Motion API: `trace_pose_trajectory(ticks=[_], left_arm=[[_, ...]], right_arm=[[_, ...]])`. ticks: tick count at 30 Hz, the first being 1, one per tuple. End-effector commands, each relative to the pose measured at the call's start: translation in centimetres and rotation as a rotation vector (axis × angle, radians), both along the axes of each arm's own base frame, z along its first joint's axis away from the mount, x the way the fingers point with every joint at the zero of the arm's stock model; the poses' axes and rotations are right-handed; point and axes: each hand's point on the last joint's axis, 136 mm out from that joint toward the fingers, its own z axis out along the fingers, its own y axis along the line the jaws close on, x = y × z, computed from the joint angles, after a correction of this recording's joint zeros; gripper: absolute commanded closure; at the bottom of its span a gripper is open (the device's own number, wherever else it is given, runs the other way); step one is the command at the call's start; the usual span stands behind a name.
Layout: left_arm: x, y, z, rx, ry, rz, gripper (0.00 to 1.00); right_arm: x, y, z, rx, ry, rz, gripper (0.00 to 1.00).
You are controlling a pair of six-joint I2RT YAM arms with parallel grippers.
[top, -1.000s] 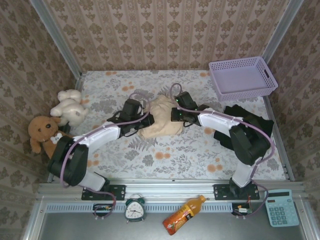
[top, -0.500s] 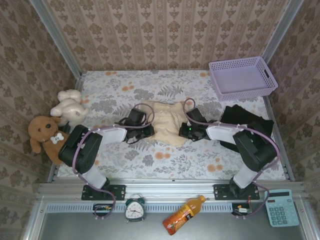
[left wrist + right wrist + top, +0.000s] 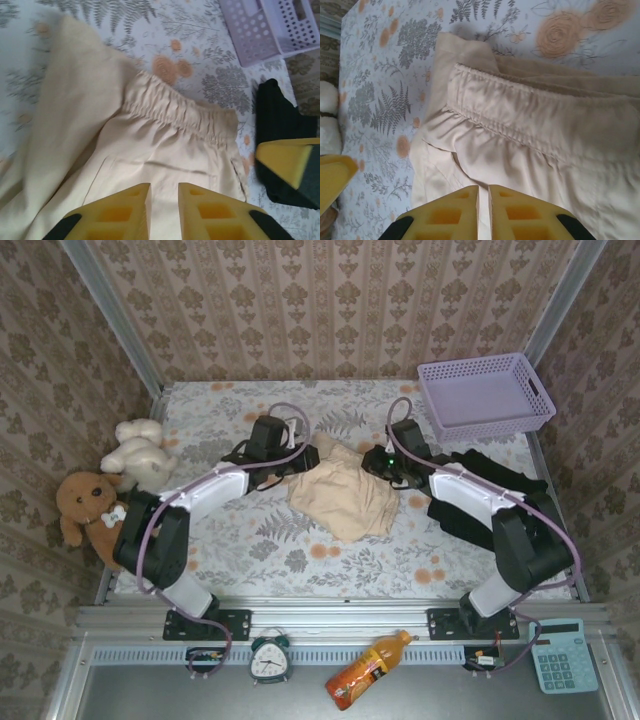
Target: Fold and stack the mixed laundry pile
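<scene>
**Q:** Claws, quick?

**A:** My left claw has its fingers a crack apart. I see nothing between them, just beige cloth under the gap. My right claw shows only a thin slit, and no fold is caught in it.

**Q:** What's under them?

**A:** The beige garment. It's spread loosely on the bench, left of the lavender basket, nearer to me than it and well apart from it. Its gathered waistband lies just ahead of both sets of fingers. My left claw is at the end away from the basket and my right at the end toward it.

**Q:** The other piece?

**A:** The black T-shirt is heaped just on the near side of the basket, partly under my right arm. It isn't folded yet.

**Q:** How will the beige one handle?

**A:** Light and limp, I'd say. It's thin cloth, so it will sag and drape the moment it's lifted, and a smooth single layer may slide out of a shallow pinch. It isn't fragile.

**Q:** Where to grab?

**A:** The waistband, one claw per corner. The bunched elastic is the thickest part, so it gives the firmest bite. Holding both ends should keep that edge straight for a fold.
</scene>
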Motion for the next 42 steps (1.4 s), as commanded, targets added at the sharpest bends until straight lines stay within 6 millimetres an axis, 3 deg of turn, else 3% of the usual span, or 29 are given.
trace_pose_trajectory(ticks=[1,6,9,13,15,17,20,21,24,29,38,42], left_arm=[[0.4,-2.2,-3.3,-0.032,0.052,-0.085,0.79],[1.6,-2.9,-7.6,-0.005,0.114,-0.1,0.79],[1.9,-2.8,-8.9,0.004,0.149,-0.099,0.74],[2.5,-2.1,-6.2,-0.012,0.125,-0.098,0.63],[2.6,-1.1,-3.7,0.004,0.079,-0.092,0.48],[2.4,0.0,-1.9,0.032,0.041,-0.091,0.38],[1.8,1.6,-0.9,0.111,-0.002,-0.095,0.26],[2.2,3.1,-1.3,0.157,-0.009,-0.073,0.22],[2.2,4.9,-3.0,0.246,0.01,-0.076,0.19],[2.3,5.3,-6.1,0.296,0.05,-0.103,0.17],[2.5,3.5,-8.8,0.21,0.097,-0.135,0.23],[1.9,2.6,-9.8,0.174,0.119,-0.148,0.29]], right_arm=[[-0.2,0.4,-3.3,0.03,0.073,0.016,0.86],[-0.2,-1.2,-7.9,0.077,0.14,-0.065,0.86],[-0.1,-1.0,-9.1,0.109,0.174,-0.052,0.85],[-0.6,-1.0,-6.7,0.113,0.151,-0.018,0.74],[-1.4,-1.8,-4.8,0.048,0.135,0.005,0.57],[-2.9,-2.9,-3.7,-0.03,0.146,0.026,0.46],[-5.2,-4.9,-2.9,-0.127,0.161,0.03,0.26],[-6.1,-5.5,-3.1,-0.159,0.182,0.024,0.24],[-8.1,-7.2,-4.0,-0.219,0.231,-0.003,0.21],[-9.6,-7.3,-6.1,-0.192,0.282,-0.033,0.2],[-8.0,-3.8,-7.9,-0.133,0.266,-0.005,0.21],[-7.3,-3.2,-9.2,-0.135,0.283,-0.006,0.24]])
